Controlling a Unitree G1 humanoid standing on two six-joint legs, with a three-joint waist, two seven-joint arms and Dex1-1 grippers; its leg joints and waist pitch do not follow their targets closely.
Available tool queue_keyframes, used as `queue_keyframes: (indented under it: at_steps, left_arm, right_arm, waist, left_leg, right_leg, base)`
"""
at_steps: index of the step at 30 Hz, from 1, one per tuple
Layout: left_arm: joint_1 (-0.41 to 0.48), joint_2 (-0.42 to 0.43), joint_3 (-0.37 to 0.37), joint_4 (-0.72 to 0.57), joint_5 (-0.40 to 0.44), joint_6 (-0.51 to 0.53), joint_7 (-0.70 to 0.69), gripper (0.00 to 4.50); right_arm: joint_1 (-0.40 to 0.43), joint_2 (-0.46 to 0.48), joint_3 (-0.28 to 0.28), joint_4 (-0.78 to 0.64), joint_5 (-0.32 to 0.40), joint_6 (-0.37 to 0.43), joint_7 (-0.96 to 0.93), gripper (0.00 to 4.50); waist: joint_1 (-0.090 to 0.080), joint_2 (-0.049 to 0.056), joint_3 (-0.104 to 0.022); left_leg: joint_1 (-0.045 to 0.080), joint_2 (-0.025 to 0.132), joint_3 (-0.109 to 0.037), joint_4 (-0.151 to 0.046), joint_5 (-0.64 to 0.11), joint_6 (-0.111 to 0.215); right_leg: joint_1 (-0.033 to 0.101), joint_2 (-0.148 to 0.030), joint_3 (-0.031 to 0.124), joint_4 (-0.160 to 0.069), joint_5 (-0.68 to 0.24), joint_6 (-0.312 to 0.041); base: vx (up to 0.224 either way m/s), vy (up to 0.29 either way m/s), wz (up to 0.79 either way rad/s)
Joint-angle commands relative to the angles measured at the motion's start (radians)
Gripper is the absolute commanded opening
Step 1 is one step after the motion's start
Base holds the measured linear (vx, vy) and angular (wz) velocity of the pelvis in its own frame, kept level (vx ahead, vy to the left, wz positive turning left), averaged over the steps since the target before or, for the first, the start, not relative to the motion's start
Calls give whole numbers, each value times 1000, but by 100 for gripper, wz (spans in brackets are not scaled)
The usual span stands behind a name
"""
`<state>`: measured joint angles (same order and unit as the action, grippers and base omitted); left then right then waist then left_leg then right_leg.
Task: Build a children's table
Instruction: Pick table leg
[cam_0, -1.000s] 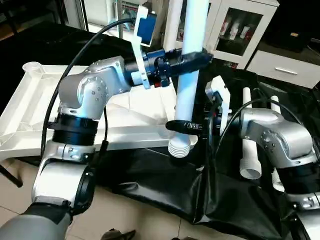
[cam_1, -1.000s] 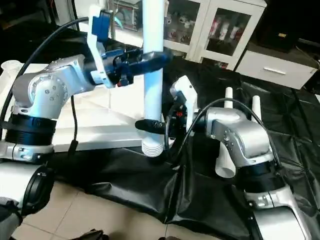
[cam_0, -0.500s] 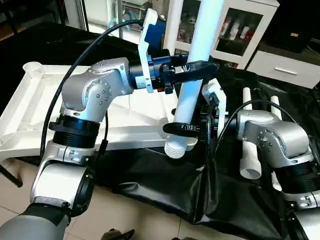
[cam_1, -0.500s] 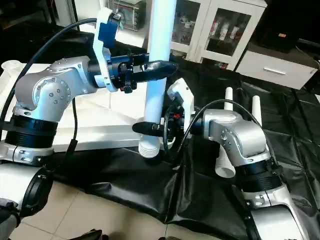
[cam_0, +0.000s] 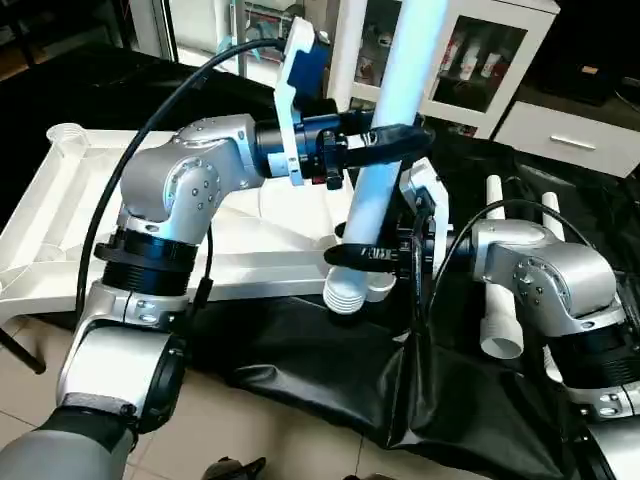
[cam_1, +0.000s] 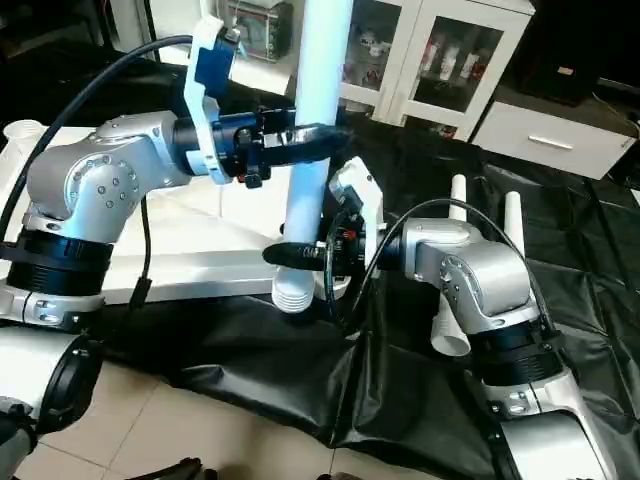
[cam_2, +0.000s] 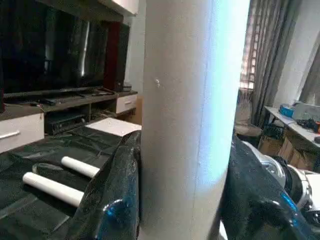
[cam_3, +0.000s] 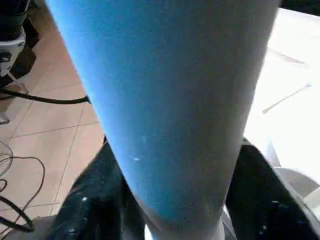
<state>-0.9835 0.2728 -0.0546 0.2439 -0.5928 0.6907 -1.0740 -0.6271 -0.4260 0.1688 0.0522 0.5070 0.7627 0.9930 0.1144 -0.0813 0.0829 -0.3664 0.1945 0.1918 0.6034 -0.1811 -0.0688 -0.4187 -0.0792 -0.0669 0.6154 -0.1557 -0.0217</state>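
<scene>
Upright leg (cam_0: 385, 170) — obstacle between arms

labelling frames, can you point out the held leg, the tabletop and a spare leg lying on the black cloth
held leg (cam_0: 372, 195), left eye view, mid shaft
tabletop (cam_0: 60, 215), left eye view, bare panel near its left rim
spare leg (cam_0: 492, 270), left eye view, shaft above its open end

My table (cam_0: 300, 360) is draped in a black cloth that hangs in folds over its near edge. Below it lies a floor of pale tiles (cam_0: 240, 430). Beyond the far side stands a white cabinet (cam_1: 440, 70) with glass doors, small items on its shelves. Right of it sits a low white drawer unit (cam_1: 545, 145). From my left wrist I see a dark television (cam_2: 50, 45) above a low media unit (cam_2: 30, 125), and curtains (cam_2: 270, 55).
</scene>
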Motion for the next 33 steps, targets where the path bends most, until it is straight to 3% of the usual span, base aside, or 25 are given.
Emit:
queue_keyframes:
  at_steps: [1,9,13,16,25,29,30,33]
  left_arm:
    - [-11,1,-12,-14,7,-7,-12,173]
    - [-12,-4,-11,-21,6,-3,-7,172]
    - [-20,-5,1,1,50,-25,74,172]
    - [-29,-5,29,21,31,1,94,242]
    - [-21,13,85,8,-41,42,79,307]
    - [-27,11,114,36,-21,-15,117,331]
    - [-15,32,143,47,-25,-53,92,335]
    - [44,96,147,59,29,-151,35,336]
  right_arm:
    - [-1,-11,4,-13,-1,5,10,213]
    - [-1,-9,7,-9,-3,5,14,193]
    - [-2,-4,2,-4,-8,-3,9,191]
    - [-5,1,-8,-2,-10,-11,-1,187]
    - [-22,4,-46,26,-18,-35,-33,183]
    - [-38,7,-65,67,-51,-75,-80,183]
    - [-70,17,-96,146,-99,-135,-166,183]
    - [-111,35,-155,251,-134,-203,-282,183]
  waist:
    - [1,9,-85]
    - [1,10,-85]
    - [1,11,-86]
    - [2,14,-87]
    - [0,16,-89]
    - [-1,20,-90]
    - [-1,27,-90]
    - [-12,26,-87]
  left_leg:
    - [14,32,-13,-65,-125,-15]
    - [14,32,-14,-65,-126,-17]
    - [14,33,-14,-64,-128,-19]
    - [14,32,-14,-64,-128,-20]
    - [15,31,-13,-64,-125,-24]
    - [16,31,-14,-63,-132,-34]
    - [18,30,-14,-63,-135,-40]
    - [18,27,-14,-66,-165,-66]
  right_leg:
    - [64,-63,45,-54,-150,-210]
    - [64,-64,45,-54,-157,-208]
    - [64,-64,45,-53,-145,-211]
    - [65,-63,45,-53,-146,-211]
    - [65,-62,44,-49,-118,-226]
    - [63,-62,44,-52,-123,-221]
    - [62,-62,44,-50,-123,-220]
    - [60,-59,44,-56,-179,-201]
  base:
    - [0,0,0]
    - [0,0,0]
    - [0,0,0]
    - [0,0,0]
    - [0,0,0]
    - [0,0,0]
    - [0,0,0]
    - [0,0,0]
